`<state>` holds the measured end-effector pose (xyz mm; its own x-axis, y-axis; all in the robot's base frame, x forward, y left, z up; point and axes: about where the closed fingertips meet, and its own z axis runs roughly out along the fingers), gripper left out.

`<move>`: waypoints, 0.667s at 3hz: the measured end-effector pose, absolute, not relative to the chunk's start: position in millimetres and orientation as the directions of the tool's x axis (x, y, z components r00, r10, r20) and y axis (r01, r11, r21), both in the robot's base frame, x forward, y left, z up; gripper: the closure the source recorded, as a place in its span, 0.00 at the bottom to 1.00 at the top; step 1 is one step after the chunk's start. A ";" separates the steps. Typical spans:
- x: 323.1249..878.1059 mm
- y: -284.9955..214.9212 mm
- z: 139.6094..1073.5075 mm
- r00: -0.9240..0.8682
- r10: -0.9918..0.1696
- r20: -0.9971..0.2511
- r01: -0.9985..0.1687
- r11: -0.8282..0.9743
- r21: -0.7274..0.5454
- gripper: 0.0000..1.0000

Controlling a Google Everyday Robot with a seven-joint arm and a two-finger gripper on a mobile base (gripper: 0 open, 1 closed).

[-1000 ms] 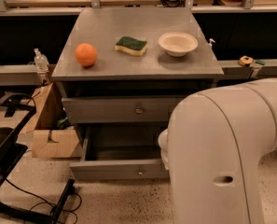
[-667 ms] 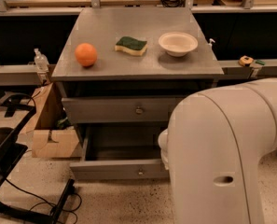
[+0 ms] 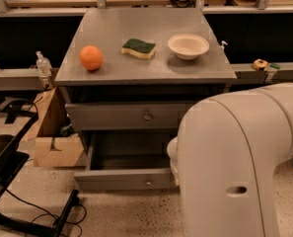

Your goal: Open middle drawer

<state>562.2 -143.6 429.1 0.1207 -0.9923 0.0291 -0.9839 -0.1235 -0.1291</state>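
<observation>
A grey cabinet (image 3: 146,73) stands ahead of me. Its top drawer (image 3: 116,116) is shut, with a small round knob at its centre. The middle drawer (image 3: 121,179) below it stands pulled out towards me, its knob (image 3: 148,182) on the front and its inside empty as far as it shows. The third drawer is hidden. My gripper shows only in part at the left edge of my large white arm housing (image 3: 235,162), which fills the lower right and covers the right end of the open drawer.
On the cabinet top lie an orange (image 3: 91,58), a green and yellow sponge (image 3: 138,48) and a white bowl (image 3: 188,46). A cardboard box (image 3: 52,142) stands left of the cabinet. A black frame with cables (image 3: 8,181) lies on the floor at left.
</observation>
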 end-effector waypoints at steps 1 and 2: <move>563.3 -143.8 432.4 0.121 -0.992 0.034 -0.983 -0.125 -0.132 0.00; 569.4 -143.6 446.6 0.122 -0.991 0.049 -0.981 -0.128 -0.146 0.00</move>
